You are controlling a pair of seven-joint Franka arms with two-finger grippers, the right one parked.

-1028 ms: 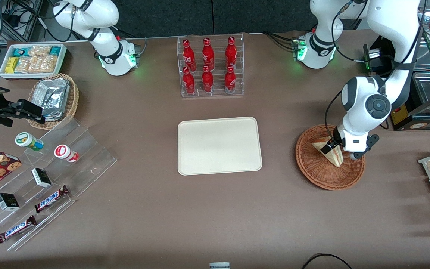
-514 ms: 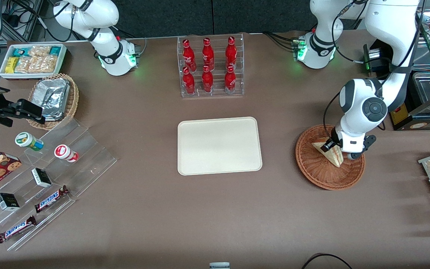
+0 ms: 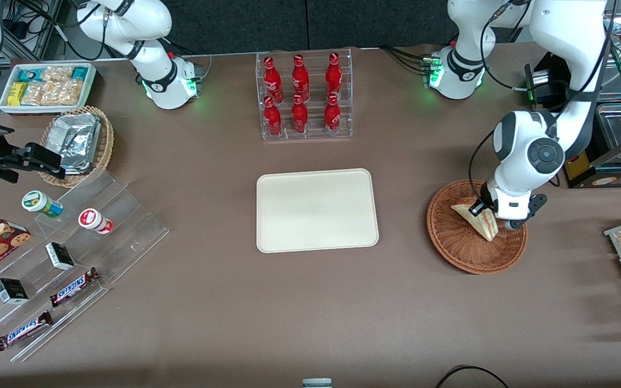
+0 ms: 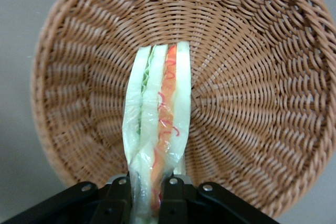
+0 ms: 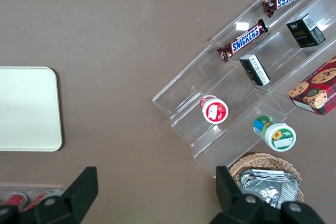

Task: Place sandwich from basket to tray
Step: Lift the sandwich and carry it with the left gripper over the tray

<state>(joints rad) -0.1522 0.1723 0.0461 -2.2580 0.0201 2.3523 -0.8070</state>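
Grip: we saw the left arm's gripper low over the round reddish-brown woven wicker basket, its two black fingers clenched on one end of the wrapped triangular sandwich.

Why that hold: we judged the fingers pinched the wedge across its two bread faces, since the flat sides give the pads something to press on, while the filling edge would squash.

Where the sandwich was: in the front view the sandwich was inside the basket, standing on edge, not lying flat; we could not tell whether it was touching the weave.

How the sandwich looked: pale white bread in clear crinkled wrap, with green, orange and red layers running along the edge that faced the wrist camera; the wrap bunched where the fingers gripped it.

Basket placement: it sat on the brown worktop toward the working arm's end, within that arm's easy reach, as we read it.

Tray: the flat cream-white rectangular tray with rounded corners lay bare at mid-worktop, well apart from the basket, nearer the front camera than the clear rack of red bottles.

Stage: we judged the grasp made, with the carry to the tray not yet done.
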